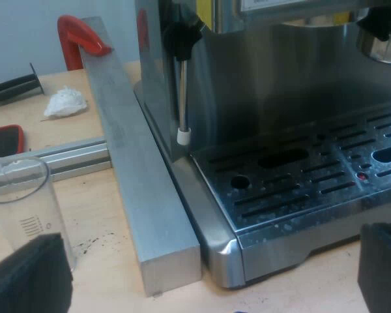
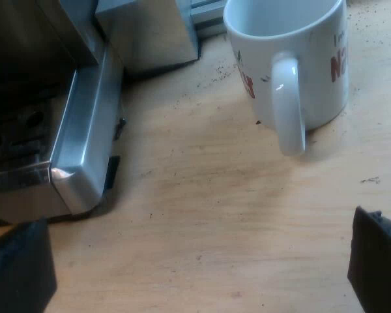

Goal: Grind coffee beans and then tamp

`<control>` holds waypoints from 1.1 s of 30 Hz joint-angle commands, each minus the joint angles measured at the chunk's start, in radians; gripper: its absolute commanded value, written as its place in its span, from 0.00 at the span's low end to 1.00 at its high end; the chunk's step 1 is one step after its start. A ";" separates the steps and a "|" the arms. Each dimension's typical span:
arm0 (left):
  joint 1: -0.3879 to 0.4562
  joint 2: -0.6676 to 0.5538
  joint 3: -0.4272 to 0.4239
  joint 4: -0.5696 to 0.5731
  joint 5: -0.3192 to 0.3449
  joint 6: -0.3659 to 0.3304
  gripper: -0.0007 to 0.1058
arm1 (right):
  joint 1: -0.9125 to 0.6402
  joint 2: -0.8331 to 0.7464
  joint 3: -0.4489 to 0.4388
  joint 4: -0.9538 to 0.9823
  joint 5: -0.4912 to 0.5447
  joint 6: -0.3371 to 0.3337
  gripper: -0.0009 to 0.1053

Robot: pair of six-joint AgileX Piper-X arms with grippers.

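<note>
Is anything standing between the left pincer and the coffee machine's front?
Nothing visible does. The open left pincer faces the espresso machine at its drip tray directly; the measuring glass stands aside, by one finger.

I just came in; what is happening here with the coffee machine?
Nothing is held at this moment. The left gripper hovers with jaws open at the front corner of the espresso machine, by its drip tray, with the measuring glass close beside it. The right gripper, jaws open too, hovers over the table near the white mug.
</note>
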 commanded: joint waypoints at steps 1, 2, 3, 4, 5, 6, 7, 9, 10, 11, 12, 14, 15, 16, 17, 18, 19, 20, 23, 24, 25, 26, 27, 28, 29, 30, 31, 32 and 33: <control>-0.005 -0.118 -0.010 -0.011 0.003 -0.013 0.86 | 0.001 -0.043 -0.009 -0.009 -0.016 0.002 0.88; -0.005 -0.118 -0.010 -0.011 0.003 -0.013 0.86 | 0.001 -0.043 -0.009 -0.009 -0.016 0.002 0.88; -0.005 -0.118 -0.010 -0.011 0.003 -0.013 0.86 | 0.001 -0.043 -0.009 -0.009 -0.016 0.002 0.88; -0.005 -0.118 -0.010 -0.011 0.003 -0.013 0.86 | 0.001 -0.043 -0.009 -0.009 -0.016 0.002 0.88; -0.005 -0.118 -0.010 -0.011 0.003 -0.013 0.86 | 0.001 -0.043 -0.009 -0.009 -0.016 0.002 0.88; -0.005 -0.118 -0.010 -0.011 0.003 -0.013 0.86 | 0.001 -0.043 -0.009 -0.009 -0.016 0.002 0.88; -0.005 -0.118 -0.010 -0.011 0.003 -0.013 0.86 | 0.001 -0.043 -0.009 -0.009 -0.016 0.002 0.88; -0.005 -0.118 -0.010 -0.011 0.003 -0.013 0.86 | 0.001 -0.043 -0.009 -0.011 -0.016 0.011 0.88; -0.005 -0.118 -0.012 -0.011 0.003 -0.013 0.86 | 0.001 -0.043 -0.009 -0.013 -0.024 0.016 0.88; -0.005 -0.118 -0.017 -0.007 0.005 -0.013 0.86 | 0.001 -0.043 -0.014 -0.014 -0.046 0.017 0.88; -0.005 -0.118 -0.018 -0.006 0.005 -0.013 0.86 | 0.001 -0.043 -0.017 -0.014 -0.054 0.014 0.88; -0.005 -0.111 -0.054 0.048 0.009 -0.013 0.86 | 0.001 -0.036 -0.044 0.013 -0.088 0.015 0.88; -0.005 -0.106 -0.062 0.067 0.009 -0.013 0.86 | 0.001 -0.035 -0.044 0.018 -0.088 0.015 0.88; -0.005 -0.093 -0.085 0.104 0.009 -0.008 0.86 | 0.001 -0.017 -0.079 0.064 -0.096 -0.015 0.88; -0.005 -0.086 -0.103 0.124 0.009 -0.008 0.86 | 0.005 -0.005 -0.097 0.088 -0.100 -0.024 0.88; -0.005 -0.081 -0.107 0.133 0.009 -0.008 0.86 | 0.010 0.007 -0.114 0.098 -0.100 -0.024 0.88; -0.005 -0.081 -0.107 0.133 0.009 -0.008 0.86 | 0.027 0.026 -0.139 0.107 -0.099 -0.024 0.88; -0.005 -0.081 -0.107 0.133 0.009 -0.008 0.86 | 0.042 0.039 -0.157 0.112 -0.099 -0.027 0.88; -0.031 -0.024 -0.170 0.164 0.042 -0.008 0.86 | 0.076 0.073 -0.199 0.137 -0.103 -0.065 0.88; -0.040 -0.015 -0.180 0.163 0.044 -0.008 0.86 | 0.089 0.082 -0.211 0.151 -0.102 -0.079 0.88; -0.040 -0.015 -0.180 0.163 0.044 -0.008 0.86 | 0.155 0.138 -0.283 0.213 -0.102 -0.115 0.88; -0.047 -0.008 -0.183 0.163 0.044 -0.008 0.86 | 0.195 0.171 -0.323 0.242 -0.102 -0.128 0.88; -0.060 0.005 -0.198 0.163 0.048 -0.008 0.86 | 0.206 0.184 -0.339 0.255 -0.102 -0.138 0.88; -0.063 0.009 -0.201 0.163 0.049 -0.008 0.86 | 0.206 0.184 -0.339 0.255 -0.102 -0.138 0.88; -0.105 0.057 -0.239 0.165 0.060 -0.008 0.86 | 0.250 0.216 -0.373 0.275 -0.100 -0.162 0.88; -0.122 0.077 -0.255 0.165 0.065 -0.008 0.86 | 0.298 0.247 -0.412 0.281 -0.100 -0.182 0.88; -0.148 0.108 -0.277 0.165 0.071 -0.008 0.86 | 0.319 0.257 -0.421 0.279 -0.100 -0.182 0.88; -0.198 0.162 -0.303 0.161 0.126 0.007 0.86 | 0.360 0.283 -0.441 0.278 -0.103 -0.182 0.88; -0.207 0.169 -0.304 0.162 0.136 0.007 0.86 | 0.371 0.291 -0.445 0.278 -0.106 -0.182 0.88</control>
